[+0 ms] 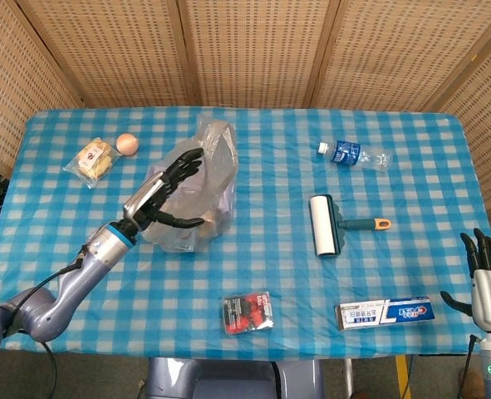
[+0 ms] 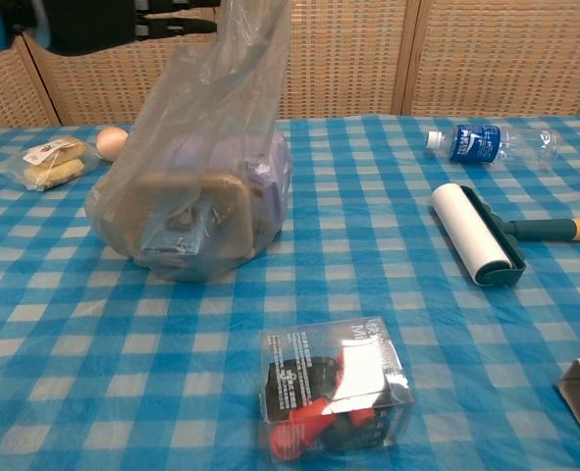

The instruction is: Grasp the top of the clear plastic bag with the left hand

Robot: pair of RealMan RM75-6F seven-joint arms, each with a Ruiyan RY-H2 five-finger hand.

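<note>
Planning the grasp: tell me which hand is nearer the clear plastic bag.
Left. The left hand hovers with its fingers spread beside the top of the clear plastic bag; the right hand sits off the table's near right corner.

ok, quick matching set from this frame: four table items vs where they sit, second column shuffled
Items:
1. egg
2. water bottle
3. toothpaste box
4. lint roller

Places:
A. far side, right of centre
B. near edge, right
C. beside the snack packet, far left
D. mid-table, between bottle and toothpaste box

Pairs: 1-C, 2-A, 3-B, 4-D
</note>
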